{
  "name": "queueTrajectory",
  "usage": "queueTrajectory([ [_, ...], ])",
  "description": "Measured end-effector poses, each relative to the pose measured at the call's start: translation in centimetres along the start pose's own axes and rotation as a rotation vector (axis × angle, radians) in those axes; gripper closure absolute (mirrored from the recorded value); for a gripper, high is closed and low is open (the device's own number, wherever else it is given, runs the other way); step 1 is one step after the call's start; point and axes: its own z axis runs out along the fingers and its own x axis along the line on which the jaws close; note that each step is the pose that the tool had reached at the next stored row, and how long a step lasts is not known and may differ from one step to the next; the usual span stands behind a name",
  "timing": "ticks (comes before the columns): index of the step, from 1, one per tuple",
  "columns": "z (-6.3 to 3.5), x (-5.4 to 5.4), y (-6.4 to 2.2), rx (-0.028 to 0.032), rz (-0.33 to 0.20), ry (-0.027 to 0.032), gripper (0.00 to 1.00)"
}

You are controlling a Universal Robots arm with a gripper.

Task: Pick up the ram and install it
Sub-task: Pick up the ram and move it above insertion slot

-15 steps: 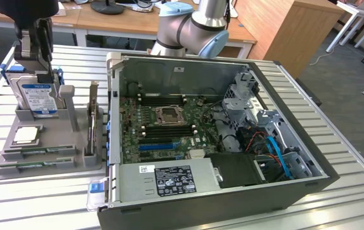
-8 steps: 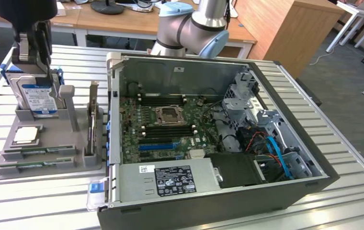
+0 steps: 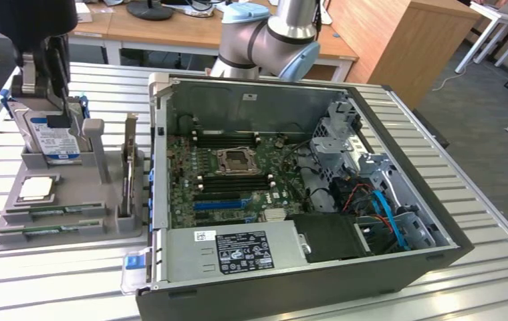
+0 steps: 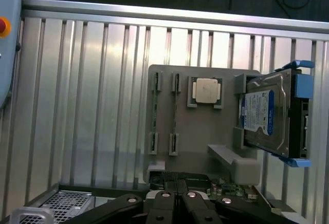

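Open PC case [image 3: 254, 103] w/ mobo [image 3: 227, 184] inside on slatted metal table [image 3: 22, 281]; grey tray [image 3: 75, 200] beside it holds upright HDD [image 3: 53, 142], CPU chip [image 3: 38, 188]

Gripper [image 3: 49, 107] is hanging over the grey holder's [image 3: 80, 194] far edge. The picture's edge is cutting off its upper body. It is also covering part of the hard drive [image 3: 55, 142], so contact between them is not showing.

In the wrist view the frame is cutting the fingers [image 4: 162, 206] short, and they are hiding part of the expansion card [image 4: 221, 187].

Ram sticks [image 3: 58, 211] are lying edge-on along the holder's near edge. Their chips and label are reading too small to tell.

The computer case's [image 3: 325, 294] near edge is running out of frame.
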Motion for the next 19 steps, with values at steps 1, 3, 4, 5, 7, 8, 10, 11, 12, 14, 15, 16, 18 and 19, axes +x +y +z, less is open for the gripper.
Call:
queueTrajectory([
  [1, 0.0, 0.2, 0.01, 0.0, 0.0, 0.0, 0.89],
  [3, 0.0, 0.3, 0.02, 0.0, 0.0, 0.0, 0.89],
  [4, 0.0, 0.3, 0.01, 0.0, 0.0, 0.0, 0.89],
  [5, 0.0, 0.3, 0.01, 0.0001, 0.0, 0.0, 0.89],
  [7, 0.0, 0.3, 0.01, 0.0, 0.0, 0.0, 0.89],
  [8, 0.0, 0.3, 0.01, -0.0001, 0.0, 0.0, 0.89],
  [10, 0.0, 0.4, 0.01, 0.0, 0.0, 0.0001, 0.89],
  [11, 0.0, 0.5, 0.02, 0.0, 0.0, 0.0, 0.89],
  [12, 0.0, 0.6, 0.03, 0.0, 0.0, 0.0001, 0.89],
  [14, 0.0, 0.9, 0.04, 0.0, 0.0, 0.0, 0.89],
  [15, 0.0, 1.0, 0.05, 0.0, 0.0, 0.0, 0.89],
  [16, 0.01, 1.1, 0.06, 0.0001, 0.0, -0.0001, 0.89],
  [18, 0.01, 1.3, 0.07, 0.0001, 0.0, 0.0, 0.89],
  [19, 0.01, 1.3, 0.07, 0.0001, 0.0, -0.0001, 0.89],
])
